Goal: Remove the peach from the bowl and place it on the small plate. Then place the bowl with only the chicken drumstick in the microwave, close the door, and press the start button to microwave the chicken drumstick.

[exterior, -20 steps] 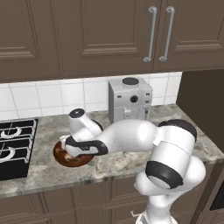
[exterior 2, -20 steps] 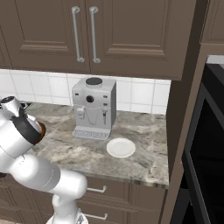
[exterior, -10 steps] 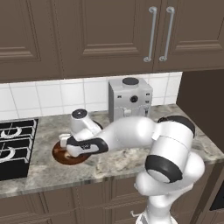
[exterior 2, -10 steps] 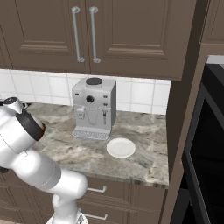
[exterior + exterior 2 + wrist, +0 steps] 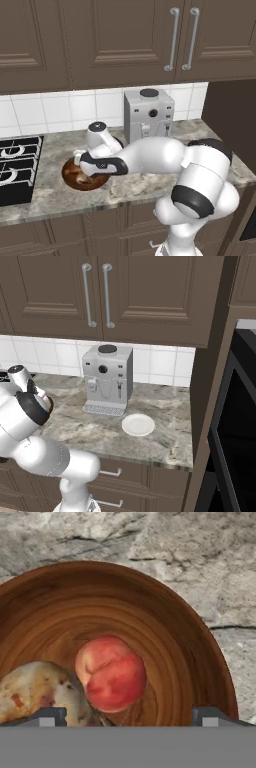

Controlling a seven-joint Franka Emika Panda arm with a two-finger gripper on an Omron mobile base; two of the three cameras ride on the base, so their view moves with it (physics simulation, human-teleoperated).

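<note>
Gripper [image 5: 130,717] poised over the bowl [image 5: 190,647]
I see its jaws spread wide, nothing pinched; the peach [image 5: 111,673] lies below the fingertips (touching the chicken drumstick [image 5: 40,692]).

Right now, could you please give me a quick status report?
Gripper open, above the bowl. Peach inside, touching the chicken drumstick. Small plate bare beside the coffee machine.

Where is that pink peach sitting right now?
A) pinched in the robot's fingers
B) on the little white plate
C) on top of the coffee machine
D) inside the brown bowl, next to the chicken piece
D: in the hand view the peach lies inside the bowl, up against the chicken drumstick, while the small plate holds nothing.
</note>
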